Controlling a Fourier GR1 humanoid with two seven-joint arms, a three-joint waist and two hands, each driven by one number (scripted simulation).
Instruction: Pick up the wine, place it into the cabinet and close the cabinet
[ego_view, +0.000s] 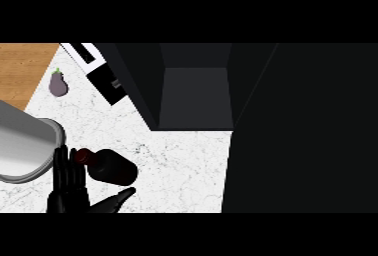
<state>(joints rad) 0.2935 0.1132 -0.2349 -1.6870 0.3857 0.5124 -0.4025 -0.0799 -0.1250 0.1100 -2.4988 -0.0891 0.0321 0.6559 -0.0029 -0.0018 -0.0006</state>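
Left hand sat at the lower left of the head view, its fingers straight and pointing up the frame, its thumb stretched out to the right beneath the wine. It held nothing: the fingers stood just beside the bottle's left side, the thumb near its lower end, and whether either touched the glass could not be told. That spread looked like a set-up for a grasp, the hand bracketing the bottle from 2 sides before the fingers curl.

Dark and stubby, the wine stood upright on the white counter, its reddish cap toward the upper left, well apart from the cabinet. The cabinet stood open at the top centre, its grey interior in view, and the large black panel at the right was probably its swung-out door, left wide so the bottle can go in.

An aubergine lay near the wooden surface at the upper left, and a grey rounded vessel filled the left edge. No right hand showed.
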